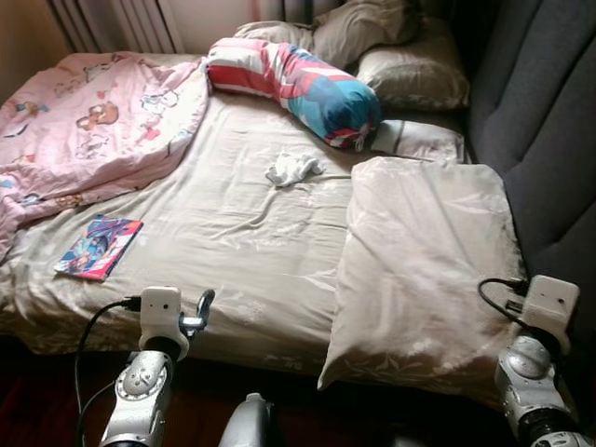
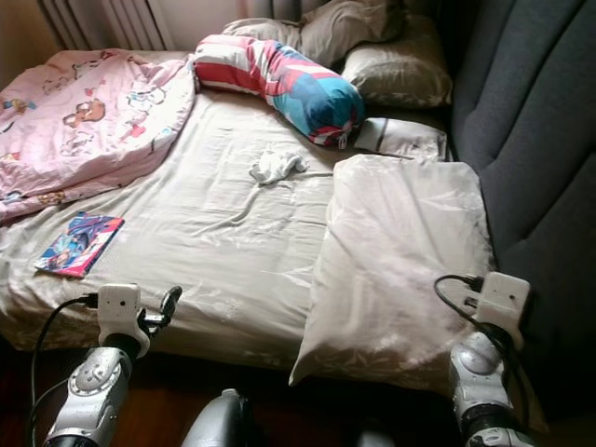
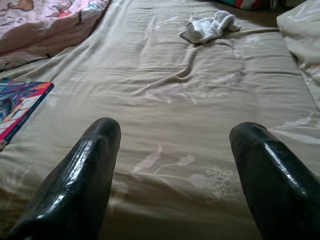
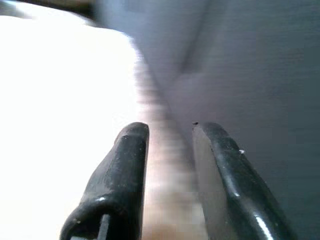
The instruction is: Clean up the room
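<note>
Bed: you face a wide beige-sheeted bed [image 1: 251, 242], its padded grey headboard [image 1: 540, 112] along your right.
Near right: a large pale rectangular pillow [image 1: 419, 270] lies on the sheet beside the headboard.
Far right: two more beige pillows [image 1: 410, 74] sit behind it.
Far middle: a long red, white and blue striped bolster [image 1: 298, 84] lies in front of those.
Centre: a small crumpled white cloth [image 1: 293, 169] lies before the bolster.
Left: a rumpled pink cartoon-print blanket [image 1: 84, 130] covers the far corner.
Near left: a flat colourful picture book [image 1: 99, 247] lies in front of the blanket.

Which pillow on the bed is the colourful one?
The long bolster pillow lying across the head of the bed, striped red, white and blue. The large pillow near the right gripper and the others are plain beige.
</note>
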Controlling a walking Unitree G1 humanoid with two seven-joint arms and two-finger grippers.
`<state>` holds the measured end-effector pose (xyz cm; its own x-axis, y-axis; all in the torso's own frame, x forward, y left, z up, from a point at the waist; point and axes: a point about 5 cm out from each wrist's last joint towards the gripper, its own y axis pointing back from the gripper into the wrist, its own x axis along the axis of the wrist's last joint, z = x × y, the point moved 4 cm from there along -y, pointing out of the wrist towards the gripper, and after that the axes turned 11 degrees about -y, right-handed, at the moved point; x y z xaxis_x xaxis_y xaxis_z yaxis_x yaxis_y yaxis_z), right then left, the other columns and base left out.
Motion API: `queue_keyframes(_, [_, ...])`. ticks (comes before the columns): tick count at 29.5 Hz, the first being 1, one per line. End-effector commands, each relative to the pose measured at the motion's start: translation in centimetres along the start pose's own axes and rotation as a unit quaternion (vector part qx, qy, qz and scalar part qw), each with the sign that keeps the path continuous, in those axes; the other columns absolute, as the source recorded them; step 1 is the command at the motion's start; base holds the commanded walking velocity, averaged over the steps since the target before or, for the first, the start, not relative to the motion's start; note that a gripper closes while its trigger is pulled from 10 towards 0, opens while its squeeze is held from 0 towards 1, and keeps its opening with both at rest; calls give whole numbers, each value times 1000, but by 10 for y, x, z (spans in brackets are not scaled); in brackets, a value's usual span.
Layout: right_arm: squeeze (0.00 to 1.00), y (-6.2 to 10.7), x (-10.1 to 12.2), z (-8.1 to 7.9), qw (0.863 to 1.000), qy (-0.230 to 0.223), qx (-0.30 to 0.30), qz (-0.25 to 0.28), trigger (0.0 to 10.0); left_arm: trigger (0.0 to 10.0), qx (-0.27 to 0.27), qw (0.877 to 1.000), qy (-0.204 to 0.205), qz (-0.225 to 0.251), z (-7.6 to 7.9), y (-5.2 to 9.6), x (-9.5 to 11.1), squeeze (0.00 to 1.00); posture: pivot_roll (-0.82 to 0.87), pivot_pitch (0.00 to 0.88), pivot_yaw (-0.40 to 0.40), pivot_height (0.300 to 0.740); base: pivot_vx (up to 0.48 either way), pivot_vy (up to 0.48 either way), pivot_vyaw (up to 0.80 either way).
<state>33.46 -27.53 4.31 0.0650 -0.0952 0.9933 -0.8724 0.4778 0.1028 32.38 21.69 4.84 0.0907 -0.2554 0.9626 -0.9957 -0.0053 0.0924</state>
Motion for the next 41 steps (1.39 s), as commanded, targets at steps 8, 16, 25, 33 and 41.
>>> queue_keyframes(8, [0,16,-21,-39,989,-42,133,-51,10000,10000,33,999,15,-27,-13,4,-16,0,21,105,34,673,0,0,0])
queue_keyframes(16, [0,27,-47,-44,976,-13,183,-115,10000,10000,71,993,52,-75,-24,12,-42,0,21,90,13,723,0,0,0])
queue_keyframes(25, [0,46,-83,-27,965,-7,166,-201,10000,10000,63,978,57,-190,-17,37,-94,0,33,49,-14,740,0,0,0])
queue_keyframes(33, [0,68,-113,-19,951,10,159,-265,10000,10000,48,956,80,-278,-4,55,-123,0,21,8,-18,740,0,0,0])
queue_keyframes(41, [0,104,-151,18,935,-37,48,-349,10000,10000,-1,941,35,-337,18,75,-143,0,8,0,17,740,0,0,0])
